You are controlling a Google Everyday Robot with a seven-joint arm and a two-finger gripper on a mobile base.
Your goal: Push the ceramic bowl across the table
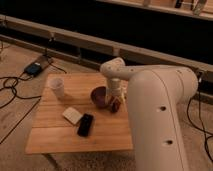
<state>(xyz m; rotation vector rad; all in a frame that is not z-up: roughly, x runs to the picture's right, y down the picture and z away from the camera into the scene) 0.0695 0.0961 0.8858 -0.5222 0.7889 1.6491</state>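
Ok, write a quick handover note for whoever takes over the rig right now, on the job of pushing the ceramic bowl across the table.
Gripper: down low over the table, right beside the ceramic bowl, on its right in the camera view; contact unclear.
Ceramic bowl: upright, near the table's middle, toward the far edge.
Nearby: white cup at the far left corner; black phone and a pale flat item nearer the front.
Done: gripper is positioned beside the bowl.
Left: the push itself, probably leftward; mind the cup.
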